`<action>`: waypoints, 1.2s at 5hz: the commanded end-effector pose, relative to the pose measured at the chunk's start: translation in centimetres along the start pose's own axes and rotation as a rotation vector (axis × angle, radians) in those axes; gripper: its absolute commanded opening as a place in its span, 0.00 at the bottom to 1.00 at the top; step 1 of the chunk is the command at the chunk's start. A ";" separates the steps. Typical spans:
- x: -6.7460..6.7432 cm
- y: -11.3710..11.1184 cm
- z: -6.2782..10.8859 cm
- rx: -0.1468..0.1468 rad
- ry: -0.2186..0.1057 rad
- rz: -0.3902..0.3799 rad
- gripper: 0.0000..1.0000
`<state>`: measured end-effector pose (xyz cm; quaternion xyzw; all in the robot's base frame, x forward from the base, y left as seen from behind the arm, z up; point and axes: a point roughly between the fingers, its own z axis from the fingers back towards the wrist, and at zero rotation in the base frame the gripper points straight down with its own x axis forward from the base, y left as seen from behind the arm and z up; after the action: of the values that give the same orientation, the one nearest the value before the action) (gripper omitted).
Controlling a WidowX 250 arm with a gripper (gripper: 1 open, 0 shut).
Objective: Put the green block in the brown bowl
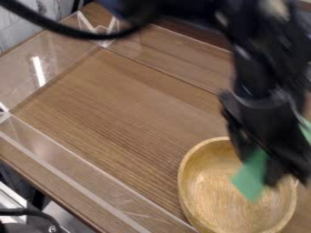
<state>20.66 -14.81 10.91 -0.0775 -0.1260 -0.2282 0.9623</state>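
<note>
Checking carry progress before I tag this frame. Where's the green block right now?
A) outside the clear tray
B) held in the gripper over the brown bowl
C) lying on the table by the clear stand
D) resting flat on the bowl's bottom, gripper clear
B: the green block is pinched in the gripper, hanging above the inside of the brown bowl and not yet let go.

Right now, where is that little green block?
The green block is at lower right of the camera view, gripped in the fingers and hanging over the brown bowl.
</note>
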 end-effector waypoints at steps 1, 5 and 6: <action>0.8 -0.8 1.1 -0.002 -0.049 0.025 0.00; -0.6 -0.3 0.5 -0.024 -0.030 0.127 0.00; -0.8 -0.2 0.3 -0.027 -0.023 0.145 0.00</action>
<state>19.31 -14.55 9.94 -0.0913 -0.1076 -0.1686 0.9755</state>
